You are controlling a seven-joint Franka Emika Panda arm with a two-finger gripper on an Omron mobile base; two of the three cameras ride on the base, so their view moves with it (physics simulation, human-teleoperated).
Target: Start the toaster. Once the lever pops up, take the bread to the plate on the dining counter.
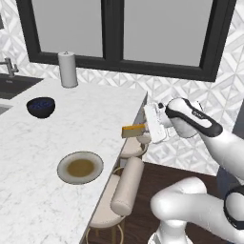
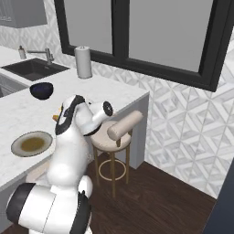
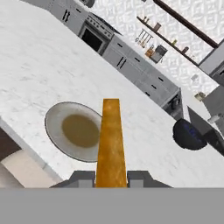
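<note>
In the left base view, the sink [image 1: 14,83] sits at the far left edge with its tap, and a paper towel roll [image 1: 68,69] stands upright at the back of the white marble worktop [image 1: 28,190], the dining counter. A dark blue bowl [image 1: 40,107] rests on the slab in front of the roll and to its left. Nearer the camera lies the plate [image 1: 80,167], round and grey with a brownish centre, close to the worktop's overhanging edge. Across that edge, the bread [image 1: 133,130] hangs in the air edge-on, partly over the slab and above the stools [image 1: 126,186] tucked under the overhang. It is clamped in the jaws of the gripper [image 1: 143,128], which reaches in sideways from the white arm at right. In the hand view, the bread [image 3: 111,144] rises between the 2 fingertips [image 3: 81,178], which press its 2 faces, and its far end reaches past the plate [image 3: 74,131] on the worktop.
</note>
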